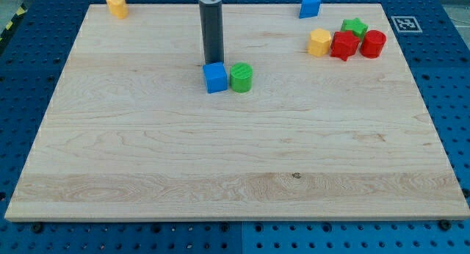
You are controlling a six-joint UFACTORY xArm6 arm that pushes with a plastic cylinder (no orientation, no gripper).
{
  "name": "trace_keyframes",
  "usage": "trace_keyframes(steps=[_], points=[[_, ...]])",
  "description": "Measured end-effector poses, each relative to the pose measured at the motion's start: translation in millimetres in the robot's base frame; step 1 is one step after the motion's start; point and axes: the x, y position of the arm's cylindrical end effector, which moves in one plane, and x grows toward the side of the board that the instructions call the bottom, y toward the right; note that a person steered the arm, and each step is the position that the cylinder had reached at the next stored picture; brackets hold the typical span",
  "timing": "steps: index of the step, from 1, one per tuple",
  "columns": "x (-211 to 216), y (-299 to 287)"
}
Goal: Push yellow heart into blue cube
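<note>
The blue cube (pixel 215 78) sits a little left of the board's middle, in its upper half. A green cylinder (pixel 241 77) touches its right side. The yellow heart (pixel 116 4) lies far off in the board's top left corner. My tip (pixel 213 64) rests on the board right at the blue cube's top edge, touching it or nearly so. The rod rises straight up from there and leaves the view at the top. The tip is far to the right of and below the yellow heart.
A blue triangular block (pixel 310 5) lies at the top right. Below it to the right a yellow pentagon-like block (pixel 319 42), a red star (pixel 343 45), a green star (pixel 355 26) and a red cylinder (pixel 373 44) are clustered together. The wooden board (pixel 235 173) lies on a blue pegboard.
</note>
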Motion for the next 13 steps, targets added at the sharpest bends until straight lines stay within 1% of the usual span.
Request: trace_keyframes(steps=[2,3,4,5,6,7,8,9,10,12,13], points=[[-28.9,-66.1],[-29.8,-91.6],[-44.9,-130.3],[-83.8,-148.9],[-88.4,-164.6],[-94.1,-194.9],[-116.4,-225.0],[-127.4,-250.0],[-151.0,-264.1],[-166.0,-262.9],[-165.6,-251.0]])
